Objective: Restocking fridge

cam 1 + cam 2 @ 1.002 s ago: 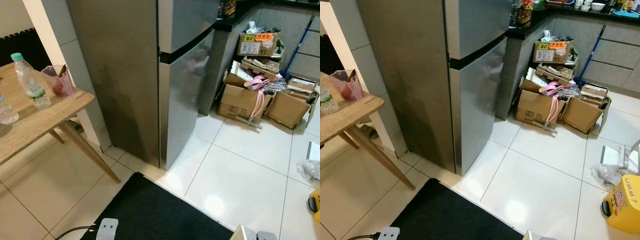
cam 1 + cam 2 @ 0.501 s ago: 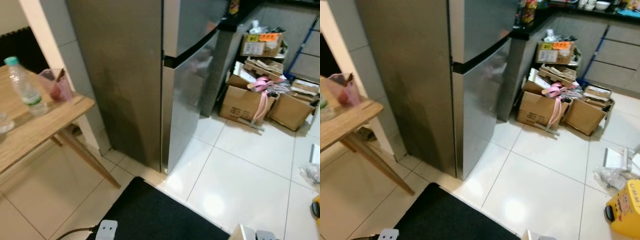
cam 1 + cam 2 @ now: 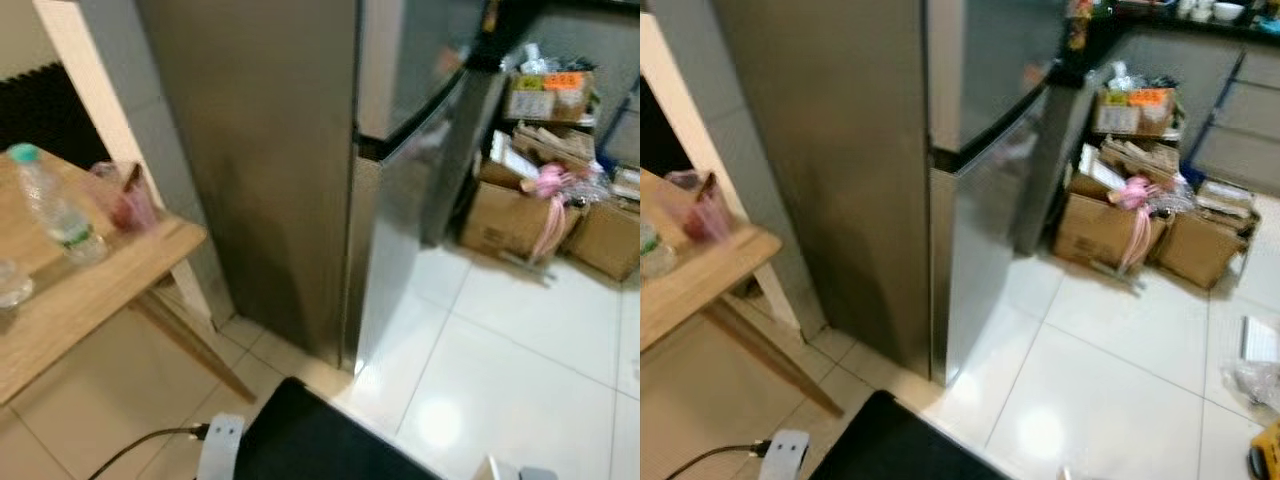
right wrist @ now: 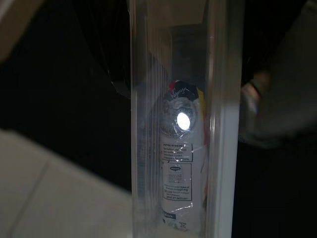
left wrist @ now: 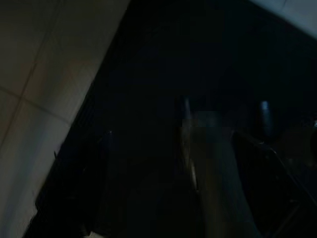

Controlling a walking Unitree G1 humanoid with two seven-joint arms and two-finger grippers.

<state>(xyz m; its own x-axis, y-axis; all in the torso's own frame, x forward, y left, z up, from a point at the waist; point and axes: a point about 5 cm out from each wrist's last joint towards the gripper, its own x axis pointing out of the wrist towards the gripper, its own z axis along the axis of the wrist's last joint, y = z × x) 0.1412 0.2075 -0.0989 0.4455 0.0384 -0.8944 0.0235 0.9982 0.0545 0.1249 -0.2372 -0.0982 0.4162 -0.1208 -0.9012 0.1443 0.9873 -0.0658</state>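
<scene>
Glossy white floor tiles (image 3: 520,370) fill the lower right of the frame, a black rectangular floor mat (image 3: 320,445) lies bottom centre, a light wooden table (image 3: 90,285) stands left, and brown cardboard boxes (image 3: 520,215) pile upper right.

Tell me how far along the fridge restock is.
Early. The fridge doors are shut, nothing visibly loaded. The right wrist view shows a clear container with a labelled item inside, close in front of the camera. A water bottle waits on the wooden table. Opening and loading remain.

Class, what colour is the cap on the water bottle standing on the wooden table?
Green cap, clearest in the left eye view.
</scene>
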